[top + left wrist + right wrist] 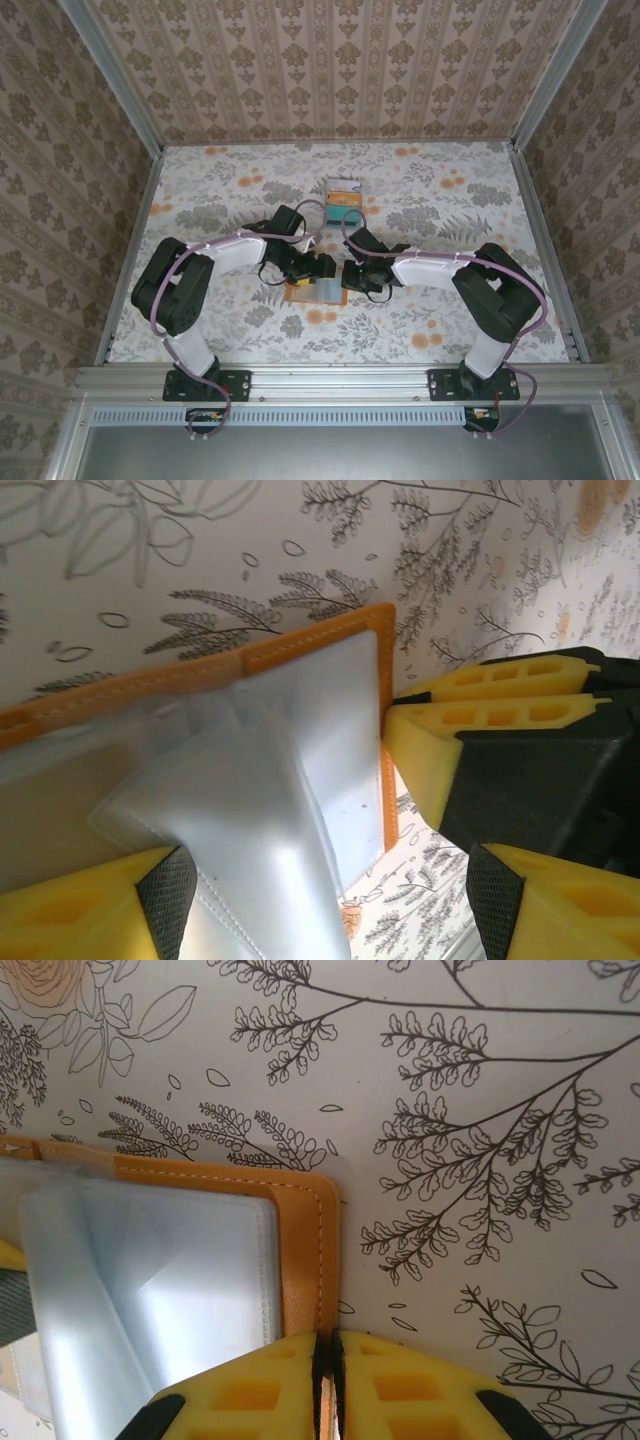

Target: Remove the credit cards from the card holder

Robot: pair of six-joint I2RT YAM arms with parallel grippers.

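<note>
The orange card holder [312,291] lies open on the floral cloth between my two grippers. Its pale blue-grey inner panel [340,730] bulges up from the orange border. My right gripper [327,1360] is shut on the holder's orange edge [300,1240], and its yellow fingers [470,715] are pinching that edge. My left gripper [332,895] is open over the holder, with a fold of the pale panel running between its wide-apart fingers. Credit cards [343,198], teal and orange, lie overlapping on the cloth beyond the holder.
The table [450,200] carries a floral cloth and is boxed in by patterned walls at the back and both sides. Both arms reach inward and meet at the middle. Open cloth lies to the left, right and near side.
</note>
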